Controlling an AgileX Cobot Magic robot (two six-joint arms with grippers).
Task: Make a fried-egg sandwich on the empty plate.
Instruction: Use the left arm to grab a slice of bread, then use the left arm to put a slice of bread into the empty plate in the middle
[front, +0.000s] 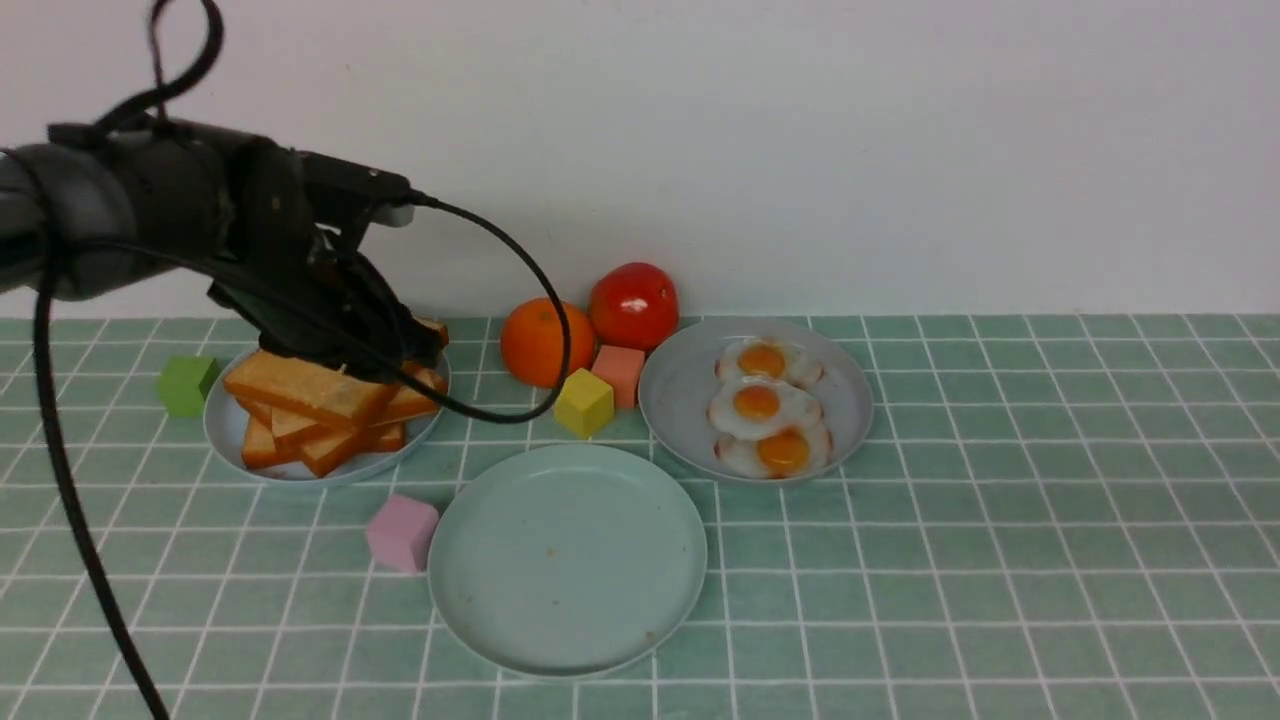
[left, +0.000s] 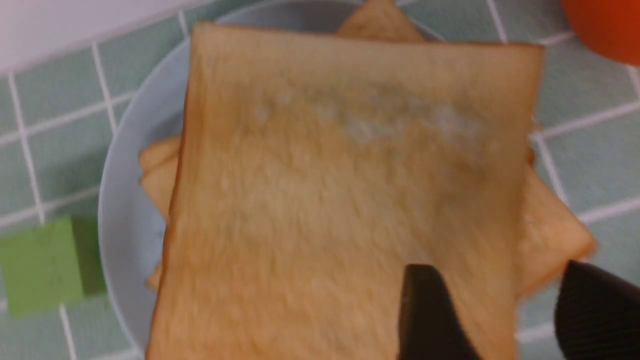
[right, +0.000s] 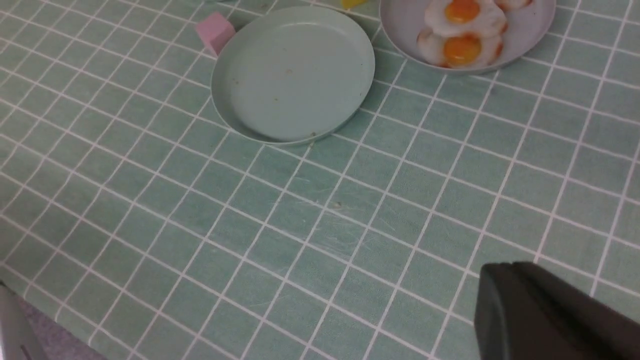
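Plate (front: 567, 560) is bare and sits nearer the robot than the other two dishes; nothing of the sandwich is on it yet. Toast stack (front: 320, 400) lies beyond the plate to its left, on a grey dish (front: 225, 430). The slices are fanned and overlapping, so the top slice (left: 340, 175) rides tilted. Left gripper (left: 497, 280) is down at that stack with jaws spread: one finger (left: 430, 315) is over the slice's upper face and the other is past its edge, so the edge falls in the gap. Judged: a set-up to pinch the slice by its rim, since it lies too flat to take otherwise. No grip yet, toast not lifted. Eggs (front: 757, 402), three overlapping in a row, wait beyond the plate to its right on a second grey dish (front: 850, 400). Right gripper (right: 545, 310) hangs over the table on the plate's near side, to its right, pressed together and holding nothing. I take it as parked clear of the left arm until an egg is wanted. Pink cube (front: 402, 533) sits just beside the plate's left rim, on the toast's likely path; worth watching.
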